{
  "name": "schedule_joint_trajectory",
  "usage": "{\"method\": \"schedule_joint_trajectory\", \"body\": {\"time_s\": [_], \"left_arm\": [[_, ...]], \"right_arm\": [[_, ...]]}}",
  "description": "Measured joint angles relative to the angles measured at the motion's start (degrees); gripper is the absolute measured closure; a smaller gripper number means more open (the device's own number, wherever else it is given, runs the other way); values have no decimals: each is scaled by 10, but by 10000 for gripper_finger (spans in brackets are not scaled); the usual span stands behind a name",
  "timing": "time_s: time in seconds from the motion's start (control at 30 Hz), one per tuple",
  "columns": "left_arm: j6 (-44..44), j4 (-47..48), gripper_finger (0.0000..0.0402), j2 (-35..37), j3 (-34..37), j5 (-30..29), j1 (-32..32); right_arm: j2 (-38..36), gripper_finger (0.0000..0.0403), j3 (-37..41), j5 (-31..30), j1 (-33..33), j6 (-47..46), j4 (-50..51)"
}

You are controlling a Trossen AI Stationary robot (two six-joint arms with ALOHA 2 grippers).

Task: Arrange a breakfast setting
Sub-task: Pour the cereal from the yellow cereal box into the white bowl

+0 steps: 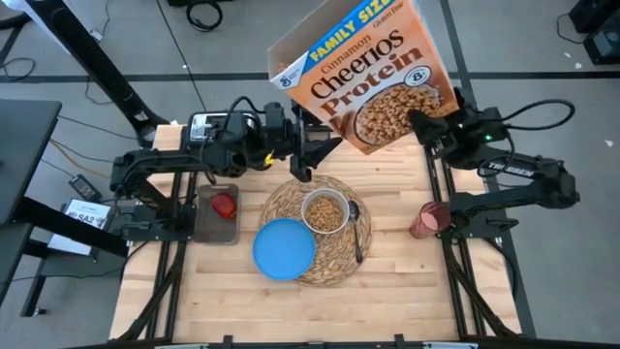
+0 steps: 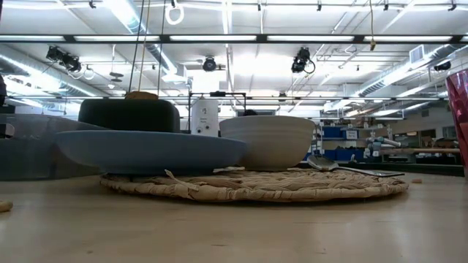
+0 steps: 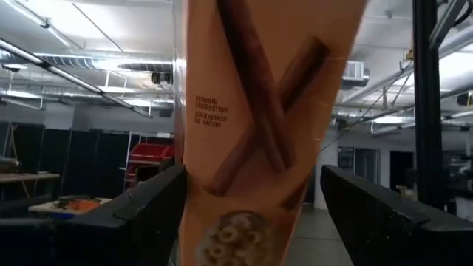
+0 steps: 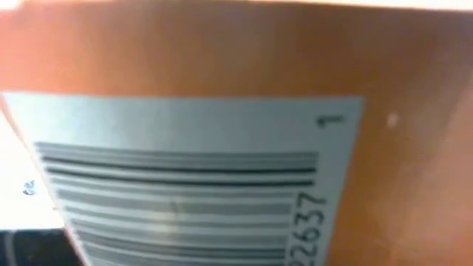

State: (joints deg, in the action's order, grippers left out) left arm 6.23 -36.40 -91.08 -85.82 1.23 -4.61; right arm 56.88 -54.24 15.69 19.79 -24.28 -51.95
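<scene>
A Cinnamon Cheerios box (image 1: 363, 73) hangs high over the table's far side, and my right gripper (image 1: 422, 124) is shut on it. My left gripper (image 1: 312, 157) is open beside the box's lower left corner; in its wrist view its fingers stand on either side of the box (image 3: 259, 133). Below, the straw placemat (image 1: 334, 267) carries the white bowl (image 1: 324, 211), which holds cereal, and the dark spoon (image 1: 356, 233). The blue plate (image 1: 284, 248) rests on the mat's near-left edge. The red cup (image 1: 426, 221) stands to the right of the mat. The red apple (image 1: 224, 206) lies in a dark tray. My right gripper holds the box by its lower right edge (image 1: 415, 114), coming from the table's right side, with one dark finger (image 1: 426, 126) lying over the printed front. The box is lifted clear of the table and tilted. The right wrist view shows only its barcode panel (image 4: 185, 185).
The dark tray (image 1: 218, 228) lies left of the mat. In the low view the plate (image 2: 146, 150), the bowl (image 2: 267, 142) and the spoon (image 2: 351, 168) sit on the mat (image 2: 256, 186), with a dark rounded object (image 2: 128, 115) behind them. Bare wood lies toward the near edge.
</scene>
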Motion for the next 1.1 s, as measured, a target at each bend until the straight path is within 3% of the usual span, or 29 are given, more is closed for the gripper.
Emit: {"method": "schedule_joint_trajectory", "body": {"time_s": [0.3,0.47,0.7,0.93,1.1], "left_arm": [[27,-112,89,-27,0,-1,-16],[30,-115,129,-27,0,-10,-18],[25,-112,211,-27,0,-13,-25],[20,-93,209,-5,0,2,-39],[-11,-27,214,42,0,2,-45]], "right_arm": [[21,133,0,-7,-17,48,12],[30,127,0,-17,-22,60,6],[29,76,0,-42,-22,65,12],[11,13,0,-43,-21,86,67],[-18,10,0,-40,-21,115,156]]}}
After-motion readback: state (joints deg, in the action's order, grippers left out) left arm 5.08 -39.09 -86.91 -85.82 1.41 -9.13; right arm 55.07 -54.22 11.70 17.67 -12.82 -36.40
